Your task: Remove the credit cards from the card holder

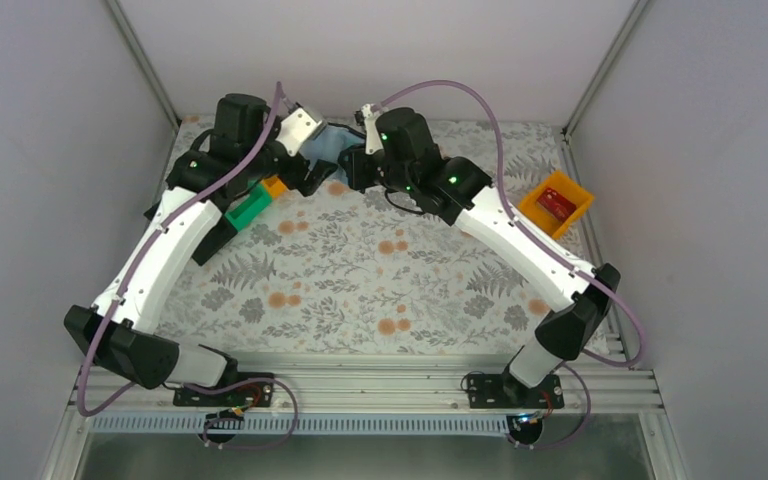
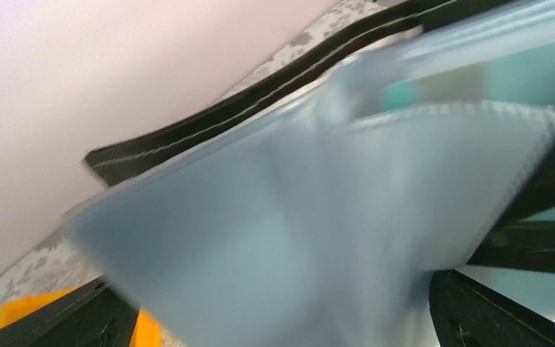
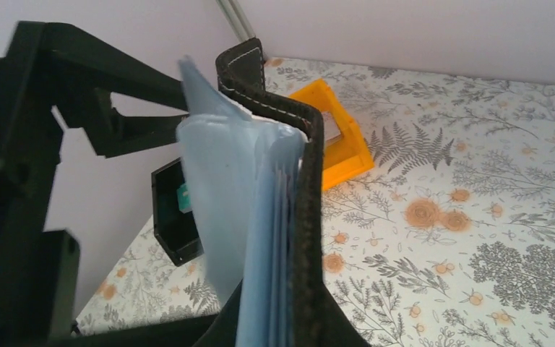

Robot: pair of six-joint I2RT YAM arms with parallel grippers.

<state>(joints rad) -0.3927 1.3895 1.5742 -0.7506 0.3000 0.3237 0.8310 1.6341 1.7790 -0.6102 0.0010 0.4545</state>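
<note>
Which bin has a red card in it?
The orange bin at the table's right edge; a red card lies inside. The green bin sits far left.

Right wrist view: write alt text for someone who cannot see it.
A black card holder stands upright close to the camera, its grey-blue pockets fanned open. Behind it on the floral table sit an orange bin and a black bin.

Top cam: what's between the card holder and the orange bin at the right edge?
Mostly the right arm, up against the card holder; then a strip of floral table cover before the orange bin. Top external view.
</note>
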